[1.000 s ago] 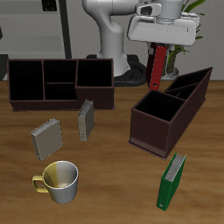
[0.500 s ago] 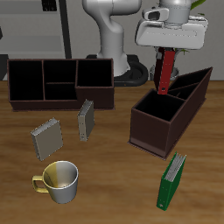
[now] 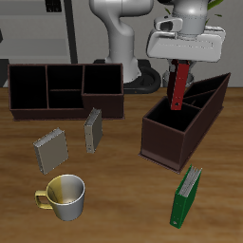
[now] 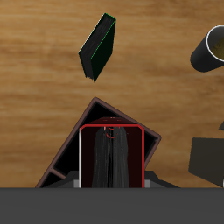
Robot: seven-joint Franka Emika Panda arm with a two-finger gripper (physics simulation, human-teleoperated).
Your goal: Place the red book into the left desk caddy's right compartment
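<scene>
1. Red hardcover, thin and flat: the red book (image 3: pixel 180 84) hangs upright, slightly tilted, pinched at its top end in the gripper (image 3: pixel 182 63), fingers closed flat against its covers.
2. Lower end hovering over the right desk caddy, above the divider region; which compartment lies beneath cannot be told.
3. Dark brown wood, boxy, open-topped, skewed with its narrow end toward the table's front edge.
4. From the wrist: red book (image 4: pixel 112 156) seen end-on, red rim around dark pages, caddy corner (image 4: pixel 92 112) just beyond.
5. Glossy green book (image 3: pixel 187 196) standing near the front edge.
6. Two grey books (image 3: pixel 52 149) beside a cream mug (image 3: pixel 65 196); second caddy (image 3: pixel 66 88) broadside, farther back.
</scene>
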